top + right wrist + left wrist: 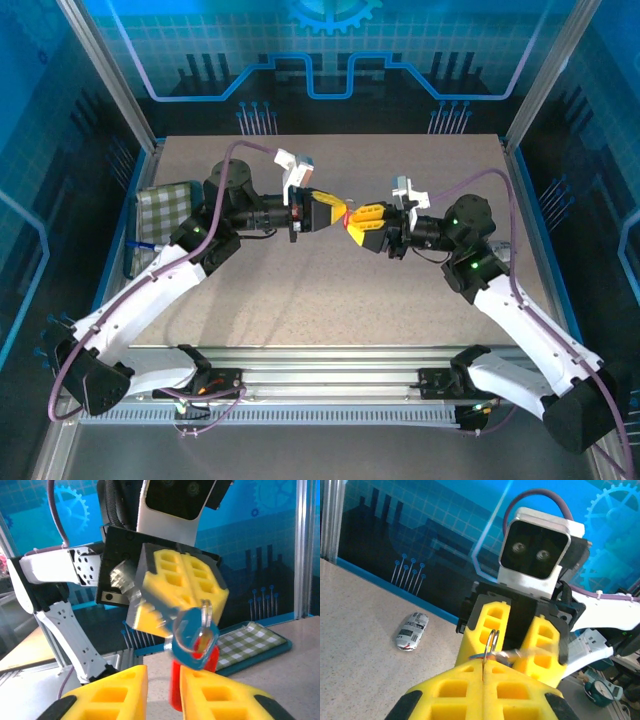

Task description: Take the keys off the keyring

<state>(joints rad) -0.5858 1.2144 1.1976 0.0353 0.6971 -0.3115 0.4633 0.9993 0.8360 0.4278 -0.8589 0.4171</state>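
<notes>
- The left gripper (337, 212) is closed tight on the keyring (493, 639); the wire loop pokes out of the seam between its fingers, in mid-air above the table (330, 300).
- The keys (189, 635) hang blurred off that ring beside a red tag (206, 650), just in front of the right gripper (164, 679).
- Its fingers stand narrowly apart around the tag's strip — clamped or not, I cannot tell.
- My judgement: pinch the key head alone, then slide it slowly along the coil — no twisting.
</notes>
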